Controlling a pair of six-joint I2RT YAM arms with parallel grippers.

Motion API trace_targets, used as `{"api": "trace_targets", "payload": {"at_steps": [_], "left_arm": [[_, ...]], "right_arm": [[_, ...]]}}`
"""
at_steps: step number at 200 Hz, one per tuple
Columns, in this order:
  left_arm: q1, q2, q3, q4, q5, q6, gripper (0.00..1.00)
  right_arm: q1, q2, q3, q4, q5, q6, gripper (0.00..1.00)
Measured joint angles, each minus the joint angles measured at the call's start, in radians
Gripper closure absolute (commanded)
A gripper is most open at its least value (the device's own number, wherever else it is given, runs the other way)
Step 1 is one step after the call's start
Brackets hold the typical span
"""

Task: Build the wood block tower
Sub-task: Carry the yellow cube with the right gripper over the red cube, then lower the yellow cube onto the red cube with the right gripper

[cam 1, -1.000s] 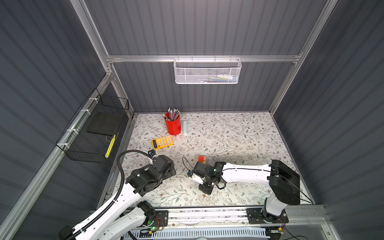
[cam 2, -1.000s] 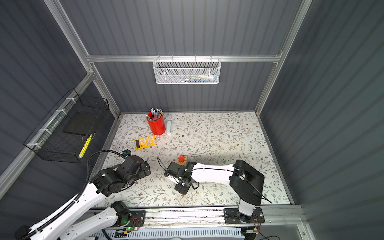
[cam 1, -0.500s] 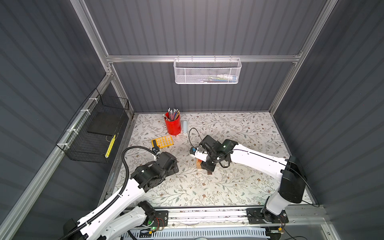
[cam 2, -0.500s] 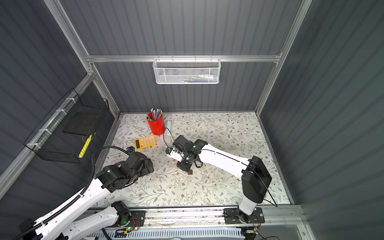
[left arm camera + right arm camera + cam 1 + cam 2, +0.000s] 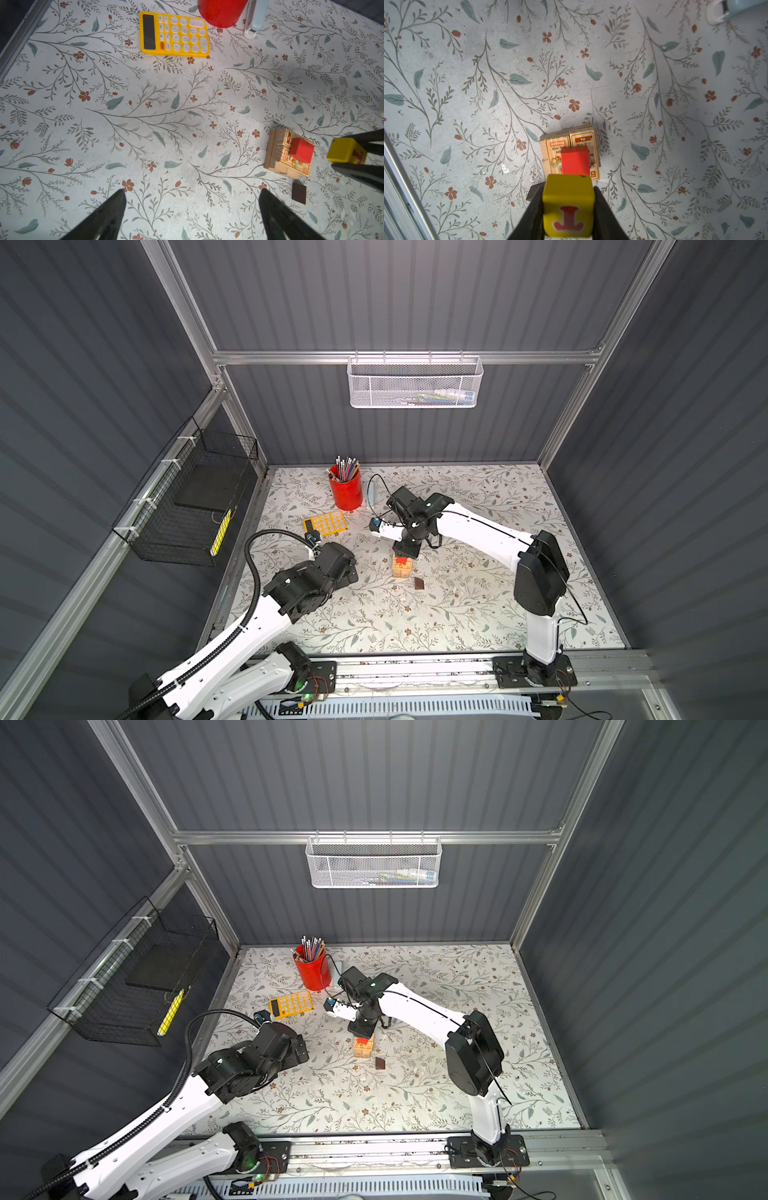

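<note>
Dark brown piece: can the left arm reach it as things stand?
Probably yes: the left gripper is open and empty, with bare table up to the dark brown piece; the right gripper, holding a yellow cube, hovers close by.

Dark grey ribbed walls (image 5: 415,294), aluminium frame (image 5: 291,357). White mesh basket (image 5: 414,383) on back rail, black wire basket (image 5: 187,510) on side wall. Floral-print tabletop (image 5: 478,614) under the left fingers (image 5: 108,216), evenly lit.

The small yellow wooden cube (image 5: 568,205) has a red letter. The small red wooden cube (image 5: 575,163) is plain. The pale table cover (image 5: 145,83) shows thin grey branches, grey-green leaves and rust-red flowers.
</note>
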Motion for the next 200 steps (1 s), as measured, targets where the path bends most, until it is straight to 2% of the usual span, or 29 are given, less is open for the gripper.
{"api": "trace_targets", "payload": {"at_steps": [90,200], "left_arm": [[0.0,-0.01,-0.002,0.0,-0.011,-0.002,0.0],[0.0,-0.003,-0.002,0.0,-0.015,-0.004,0.0]], "right_arm": [[-0.009,0.084,0.069,-0.058,0.024,-0.087,0.78],[-0.012,0.132,0.079,-0.085,0.026,-0.101,0.73]]}}
